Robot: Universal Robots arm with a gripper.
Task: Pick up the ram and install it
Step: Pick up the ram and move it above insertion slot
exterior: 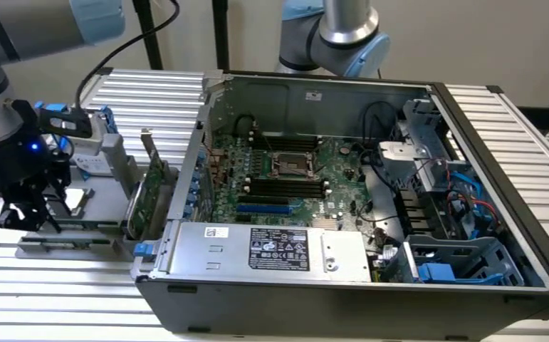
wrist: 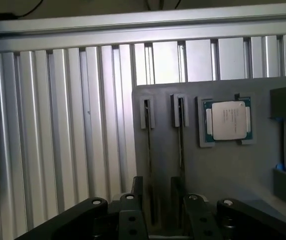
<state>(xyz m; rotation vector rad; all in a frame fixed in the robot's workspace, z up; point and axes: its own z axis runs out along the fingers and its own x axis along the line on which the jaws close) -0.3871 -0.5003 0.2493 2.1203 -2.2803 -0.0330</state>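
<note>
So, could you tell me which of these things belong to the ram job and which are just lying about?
Job: ram, edge-on in the grey tray; motherboard memory slots; end effector.
Lying about: processor chip; expansion card; power supply.

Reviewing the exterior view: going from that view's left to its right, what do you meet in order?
gripper over the grey parts tray → green expansion card standing just outside the case → CPU socket on the motherboard → blue cables by the drive bays.
</note>
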